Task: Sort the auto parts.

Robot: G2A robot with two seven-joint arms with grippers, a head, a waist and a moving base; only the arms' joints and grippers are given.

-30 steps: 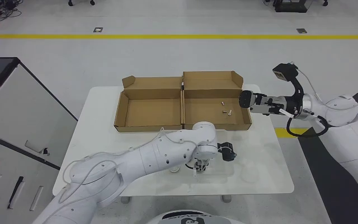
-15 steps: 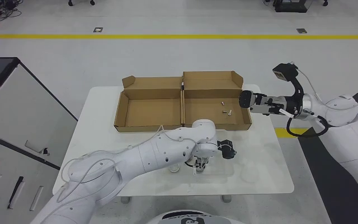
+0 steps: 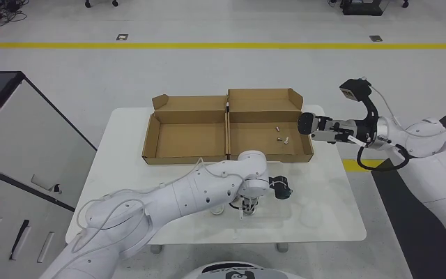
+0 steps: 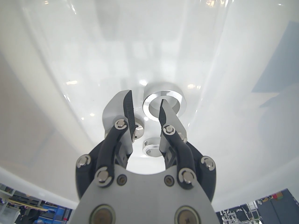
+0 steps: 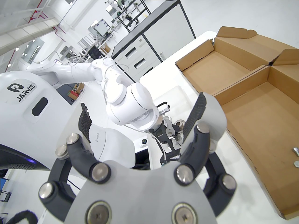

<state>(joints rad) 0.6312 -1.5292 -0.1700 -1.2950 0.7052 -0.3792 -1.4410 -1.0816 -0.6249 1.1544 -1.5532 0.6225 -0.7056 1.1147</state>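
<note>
My left gripper (image 4: 144,100) points down into a shallow white tray (image 4: 70,47) and is open. One finger stands inside a silver metal ring (image 4: 168,95) and the other outside its wall, a small gap away. A smaller split collar (image 4: 151,149) and a round silver part (image 4: 139,129) lie close under the fingers. In the top view the left gripper (image 3: 249,204) is at the table's front middle. My right gripper (image 5: 142,102) is open and empty, held by the right edge of the right cardboard box (image 3: 268,129). Three small bolts (image 3: 281,136) lie in that box.
An empty left cardboard box (image 3: 187,136) adjoins the right one at the back of the white table (image 3: 327,202). A grey cabinet (image 3: 35,146) stands to the left of the table. The left arm's bulk (image 3: 202,192) covers the table's front middle.
The left wrist has shifted very slightly over the tray. The right arm has kept still.
</note>
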